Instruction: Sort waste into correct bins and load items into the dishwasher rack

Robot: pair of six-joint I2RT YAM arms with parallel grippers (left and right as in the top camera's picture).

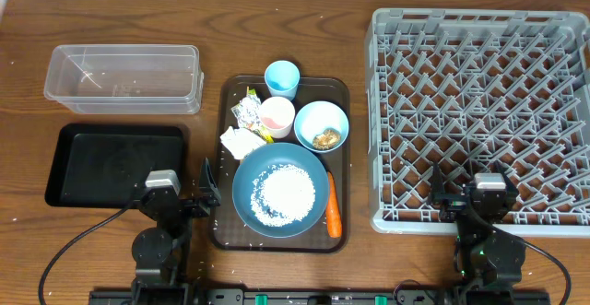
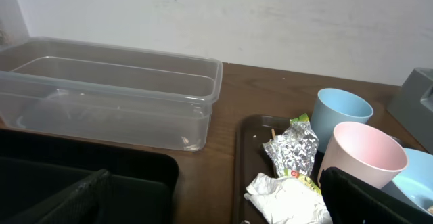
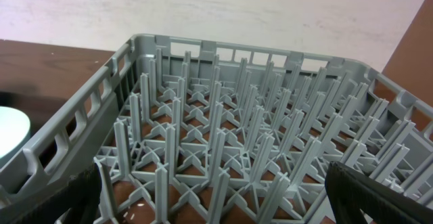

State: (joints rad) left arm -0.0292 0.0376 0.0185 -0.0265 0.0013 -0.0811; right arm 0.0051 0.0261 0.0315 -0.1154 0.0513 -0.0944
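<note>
Nothing is sorted or loaded yet; you have the whole job in front of you. The clear tub [image 1: 124,52] at the far left and the black tray [image 1: 111,162] just near of it both look empty, and the dishwasher rack [image 1: 378,111] on the right shows only bare pegs.

Everything is crowded on the brown serving tray [image 1: 226,231] in the middle of the worktop. The large dark blue bowl [image 1: 247,181] at its near end holds the white rice [image 1: 284,194], with the carrot [image 1: 333,205] lying just right of it. The smaller light blue bowl [image 1: 309,116] holds the brownish lump [image 1: 324,140]. The pink cup [image 1: 277,116] and the light blue cup [image 1: 281,77] stand upright further back. The wrapper [image 1: 247,111] and the napkin [image 1: 241,143] lie along the tray's left side. I can't pick out the chopsticks for certain.

Your left gripper [image 1: 175,197] sits between the black tray and the serving tray, jaws wide and holding nothing. Your right gripper [image 1: 487,199] waits at the rack's near edge, jaws equally wide. By my reckoning the waste goes first, then the dishes.
</note>
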